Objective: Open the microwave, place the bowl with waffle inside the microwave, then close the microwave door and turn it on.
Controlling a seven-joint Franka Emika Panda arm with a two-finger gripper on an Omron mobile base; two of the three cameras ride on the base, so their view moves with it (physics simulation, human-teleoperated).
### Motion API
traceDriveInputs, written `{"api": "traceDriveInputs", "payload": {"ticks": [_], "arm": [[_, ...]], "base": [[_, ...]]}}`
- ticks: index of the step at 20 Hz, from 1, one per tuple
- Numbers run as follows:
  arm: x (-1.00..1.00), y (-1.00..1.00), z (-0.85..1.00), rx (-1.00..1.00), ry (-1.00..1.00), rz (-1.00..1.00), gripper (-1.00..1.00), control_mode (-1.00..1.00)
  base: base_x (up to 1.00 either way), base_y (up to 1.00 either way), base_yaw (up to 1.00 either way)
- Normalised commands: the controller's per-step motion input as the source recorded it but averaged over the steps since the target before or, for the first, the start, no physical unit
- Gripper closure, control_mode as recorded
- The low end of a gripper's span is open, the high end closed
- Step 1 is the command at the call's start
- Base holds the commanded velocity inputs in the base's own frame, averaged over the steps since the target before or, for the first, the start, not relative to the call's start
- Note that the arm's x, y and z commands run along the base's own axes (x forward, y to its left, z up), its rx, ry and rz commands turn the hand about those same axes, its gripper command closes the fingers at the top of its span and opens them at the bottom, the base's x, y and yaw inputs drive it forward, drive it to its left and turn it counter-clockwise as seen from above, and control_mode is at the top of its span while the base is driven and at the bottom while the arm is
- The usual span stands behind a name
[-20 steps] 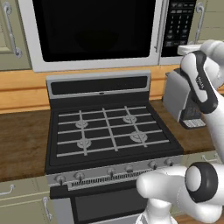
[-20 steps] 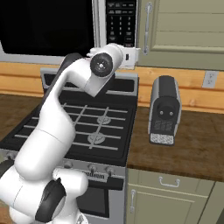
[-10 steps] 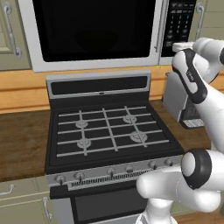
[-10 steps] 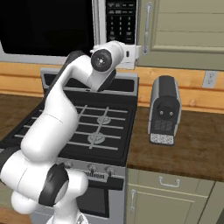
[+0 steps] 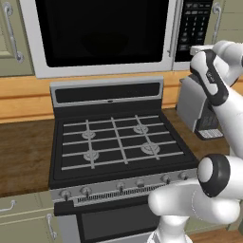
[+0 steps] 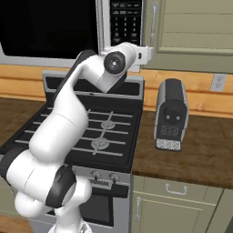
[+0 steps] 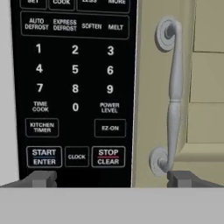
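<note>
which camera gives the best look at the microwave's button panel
The hand view: the button panel faces the camera close up, so its digits and the START and STOP keys read clearly. In the left base view the panel is a small dark strip beside the door glass. In the right base view it sits above the arm, with unreadable labels.

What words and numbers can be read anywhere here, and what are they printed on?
All on the microwave's black button panel, hand view:
"AUTO DEFROST", "EXPRESS DEFROST", "SOFTEN", "MELT"
"1" to "9", "0"
"TIME COOK", "POWER LEVEL"
"KITCHEN TIMER", "EZ-ON"
"START ENTER", "CLOCK", "STOP CLEAR"
Top row is partly cut off; "SET", "COOK", "LESS", "MORE" readable.
Base views: panel text too small to read.
</note>
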Motion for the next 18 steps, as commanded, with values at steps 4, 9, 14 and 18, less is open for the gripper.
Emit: {"api": "traceDriveInputs", "payload": {"ticks": [4, 9, 14, 18], "arm": [[0.17, 0.00, 0.00, 0.00, 0.00, 0.00, -1.00, -1.00], [0.25, 0.00, 0.00, 0.00, 0.00, 0.00, -1.00, -1.00], [0.15, 0.03, 0.00, 0.00, 0.00, 0.00, -1.00, -1.00], [0.06, 0.11, 0.00, 0.00, 0.00, 0.00, -1.00, -1.00]], "base": [[0.00, 0.00, 0.00], [0.00, 0.00, 0.00], [0.00, 0.00, 0.00], [0.00, 0.00, 0.00]]}}
